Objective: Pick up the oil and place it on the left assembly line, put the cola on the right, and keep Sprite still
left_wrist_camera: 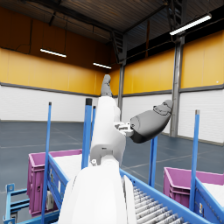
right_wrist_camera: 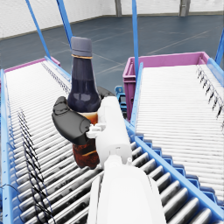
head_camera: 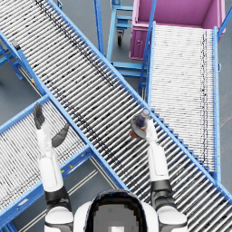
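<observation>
A dark cola bottle (head_camera: 139,121) with a grey cap stands upright over the rollers of the middle conveyor (head_camera: 90,90), near its right rail. My right hand (head_camera: 145,132) grips it around the lower body. The right wrist view shows the same bottle (right_wrist_camera: 83,89) with my right hand's (right_wrist_camera: 72,123) dark fingers wrapped round it, its base close to the rollers. My left hand (head_camera: 45,129) is raised over the left conveyor (head_camera: 22,154), fingers spread and holding nothing. In the left wrist view this left hand (left_wrist_camera: 146,124) points into the air. No oil or Sprite is in view.
The right conveyor (head_camera: 181,81) runs from beside the bottle up to a pink bin (head_camera: 176,13) at its far end. Blue rails (head_camera: 149,68) separate the lines. More pink bins (left_wrist_camera: 37,175) show in the left wrist view.
</observation>
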